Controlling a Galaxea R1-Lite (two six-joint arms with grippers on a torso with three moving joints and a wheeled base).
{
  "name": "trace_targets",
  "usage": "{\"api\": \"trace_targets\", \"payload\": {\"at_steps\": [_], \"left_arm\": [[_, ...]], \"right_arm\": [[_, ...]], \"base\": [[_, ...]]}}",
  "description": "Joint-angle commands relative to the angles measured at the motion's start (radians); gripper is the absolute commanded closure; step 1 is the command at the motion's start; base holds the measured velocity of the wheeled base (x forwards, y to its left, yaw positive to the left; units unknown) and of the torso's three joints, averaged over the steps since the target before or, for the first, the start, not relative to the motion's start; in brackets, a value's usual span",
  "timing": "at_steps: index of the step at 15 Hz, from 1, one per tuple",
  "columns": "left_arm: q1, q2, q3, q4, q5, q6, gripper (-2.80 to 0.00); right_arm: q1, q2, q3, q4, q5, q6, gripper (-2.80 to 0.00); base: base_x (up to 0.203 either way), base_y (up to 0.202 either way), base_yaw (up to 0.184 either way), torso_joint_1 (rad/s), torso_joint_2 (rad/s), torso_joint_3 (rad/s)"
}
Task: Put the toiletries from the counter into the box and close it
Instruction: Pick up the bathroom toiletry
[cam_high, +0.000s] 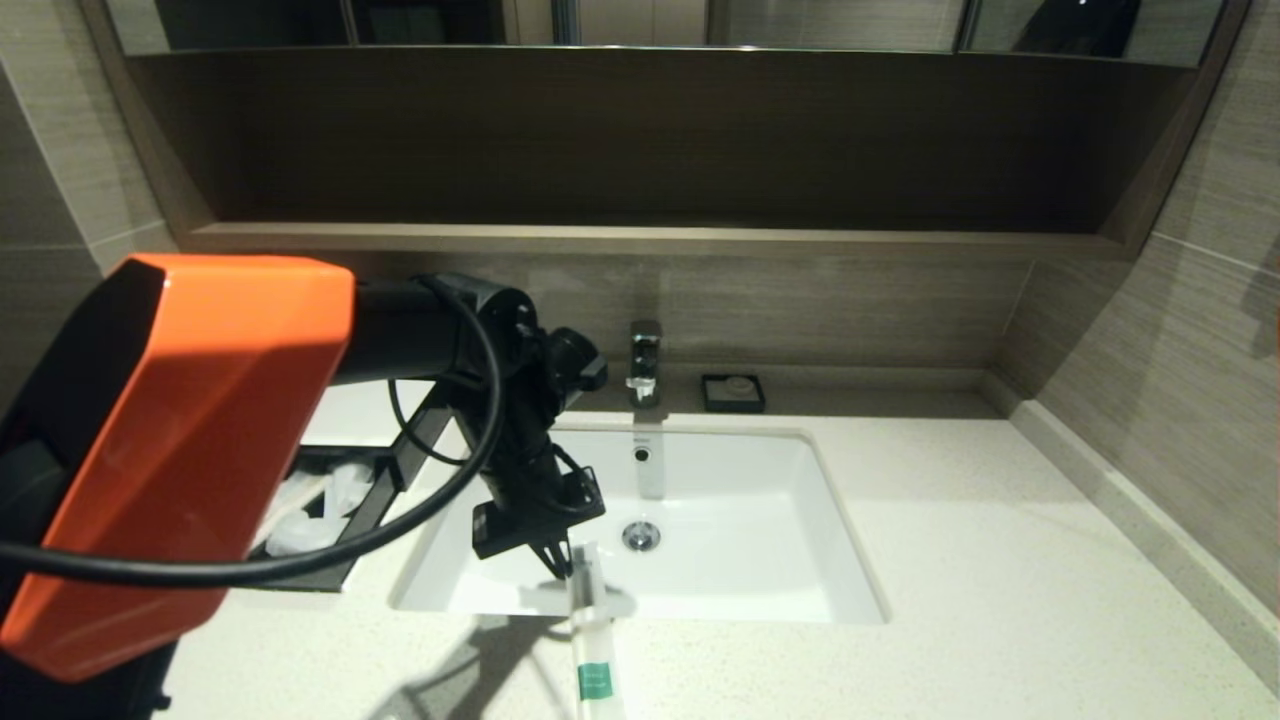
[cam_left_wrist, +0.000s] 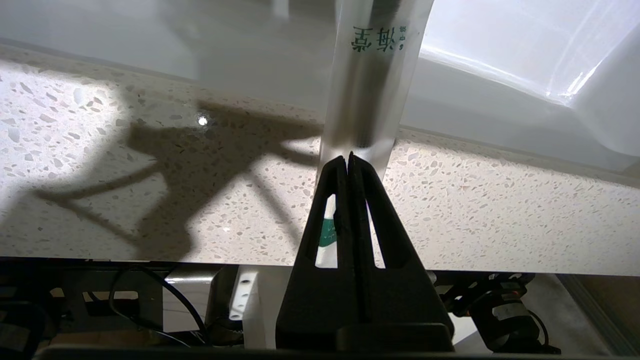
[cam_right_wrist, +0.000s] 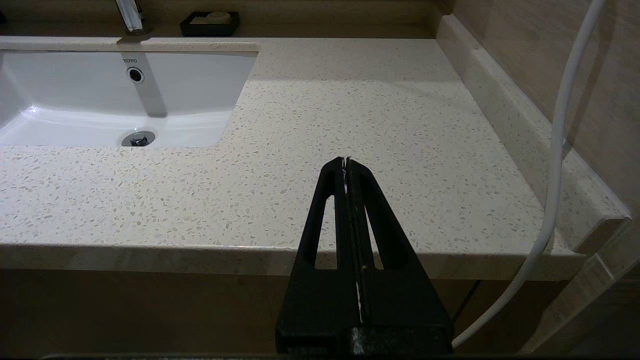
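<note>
L hand (cam_high: 560, 562) sits lower centre of the head frame, fingers pinched shut on the top end of a wrapped stick (cam_high: 592, 640); in the L wrist view the closed fingertips (cam_left_wrist: 348, 162) clamp the wrapper's edge. The stick's long axis runs from the hand down toward the bottom edge of the frame, crossing from the sink's (cam_high: 800, 560) front lip onto the desk (cam_high: 1000, 600). Whether its far end rests on the desk or hangs clear, can't tell. The box (cam_high: 345, 545) lies to the left of the hand, mid-left of frame, drawer pulled out w/ white wrapped items already inside, partly hidden by the orange arm cover. So the carry probably goes leftward, and the L arm is the nearer one. R hand (cam_right_wrist: 346, 165) is closed on nothing, parked over bare desk. Stick looks slim, translucent white wrapper, green label band near its lower end, green print on the wrapper.
</note>
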Motion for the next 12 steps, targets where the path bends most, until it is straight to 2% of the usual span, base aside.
{"api": "trace_targets", "payload": {"at_steps": [1, 6, 7, 12], "left_arm": [[0.0, 0.006, 0.0, 0.005, -0.001, -0.004, 0.0], [-0.002, 0.018, 0.0, -0.004, 0.0, -0.001, 0.0], [-0.004, 0.018, 0.0, -0.01, 0.0, -0.001, -2.78], [-0.022, 0.027, 0.0, -0.033, 0.0, -0.002, -2.8]], "right_arm": [[0.0, 0.0, 0.002, 0.0, 0.0, 0.0, 0.0], [0.0, 0.0, 0.002, 0.0, 0.0, 0.0, 0.0], [0.0, 0.0, 0.002, 0.0, 0.0, 0.0, 0.0], [0.0, 0.0, 0.002, 0.0, 0.0, 0.0, 0.0]], "base": [[0.0, 0.0, 0.0, 0.0, 0.0, 0.0], [0.0, 0.0, 0.0, 0.0, 0.0, 0.0], [0.0, 0.0, 0.0, 0.0, 0.0, 0.0], [0.0, 0.0, 0.0, 0.0, 0.0, 0.0]]}}
